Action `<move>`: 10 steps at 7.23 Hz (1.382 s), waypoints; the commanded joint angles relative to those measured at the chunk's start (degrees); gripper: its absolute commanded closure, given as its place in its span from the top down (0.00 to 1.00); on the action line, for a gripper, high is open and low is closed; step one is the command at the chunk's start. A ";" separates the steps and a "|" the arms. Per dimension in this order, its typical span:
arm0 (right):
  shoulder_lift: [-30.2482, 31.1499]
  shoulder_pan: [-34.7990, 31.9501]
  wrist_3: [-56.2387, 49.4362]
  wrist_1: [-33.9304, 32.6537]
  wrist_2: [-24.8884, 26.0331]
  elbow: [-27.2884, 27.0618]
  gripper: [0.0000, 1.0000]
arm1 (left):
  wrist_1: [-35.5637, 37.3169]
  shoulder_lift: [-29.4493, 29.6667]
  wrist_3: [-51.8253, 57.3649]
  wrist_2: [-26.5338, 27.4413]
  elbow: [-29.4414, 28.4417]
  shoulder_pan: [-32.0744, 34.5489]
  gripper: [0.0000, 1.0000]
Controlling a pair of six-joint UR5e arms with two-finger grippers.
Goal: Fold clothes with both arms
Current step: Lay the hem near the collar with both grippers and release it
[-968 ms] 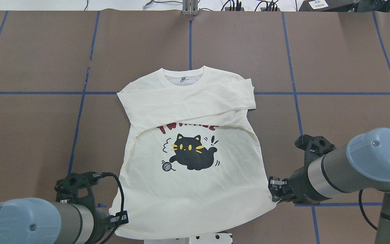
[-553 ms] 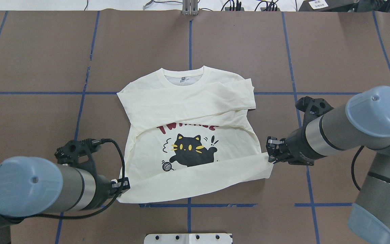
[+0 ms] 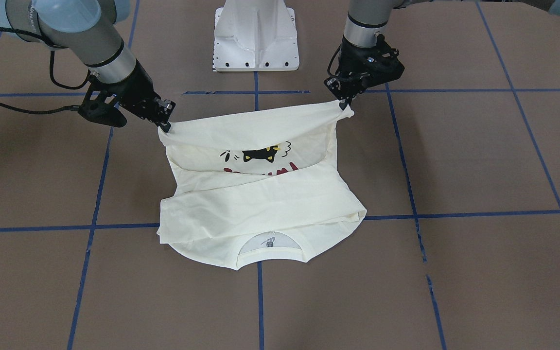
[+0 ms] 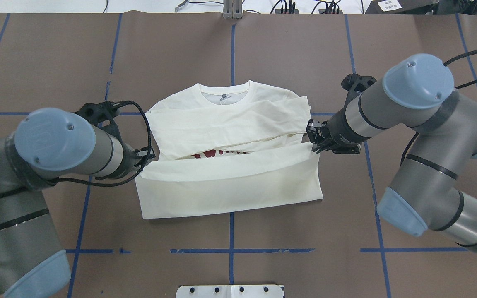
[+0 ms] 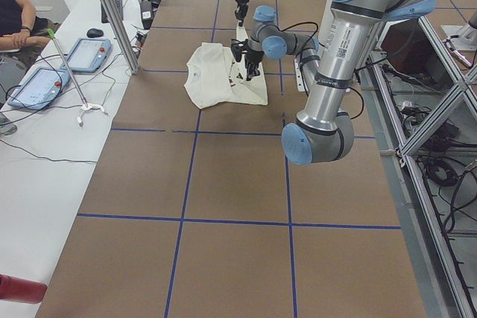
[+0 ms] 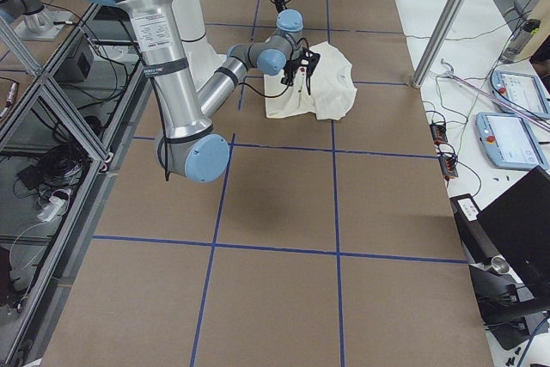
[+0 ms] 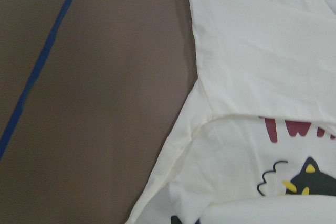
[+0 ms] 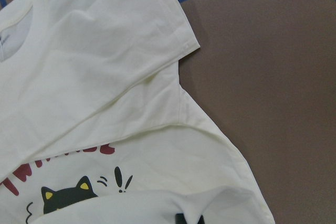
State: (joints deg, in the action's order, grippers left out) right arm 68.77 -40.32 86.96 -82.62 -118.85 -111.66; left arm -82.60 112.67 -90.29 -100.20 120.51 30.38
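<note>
Brown blue-taped table (image 4: 296, 49), both jaws apparently pinching shirt (image 4: 230, 194) hem, white desk (image 5: 37, 199) alongside

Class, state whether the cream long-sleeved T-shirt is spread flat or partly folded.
Partly folded: the black left gripper and black right gripper hold the cream T-shirt, hem doubled over its cat print.

The brown paper-covered table (image 4: 296, 49), gridded with blue tape lines (image 4: 232, 54), carries a cream long-sleeved T-shirt (image 4: 230, 120) midway between its side edges, collar toward the operators' edge, and a white base plate (image 4: 230, 291) at the robot's edge.
</note>
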 commanded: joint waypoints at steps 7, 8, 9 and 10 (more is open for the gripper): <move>-12.86 -6.17 -1.71 0.96 0.28 19.44 0.00 | -13.17 7.73 1.78 0.27 -22.30 8.36 0.00; -13.21 -6.61 -1.53 5.93 0.37 23.20 0.00 | -14.94 8.44 1.78 0.27 -24.95 8.55 0.00; -13.31 -7.31 -1.62 10.07 0.37 26.98 0.00 | -16.70 8.62 1.78 0.36 -26.28 8.55 0.00; -13.39 -7.40 -1.62 12.28 0.37 28.67 0.00 | -17.93 9.32 1.78 0.36 -28.03 8.55 0.00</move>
State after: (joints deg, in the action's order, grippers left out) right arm 55.58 -47.33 85.36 -74.12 -118.50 -86.16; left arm -98.60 121.23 -88.51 -99.88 94.84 38.82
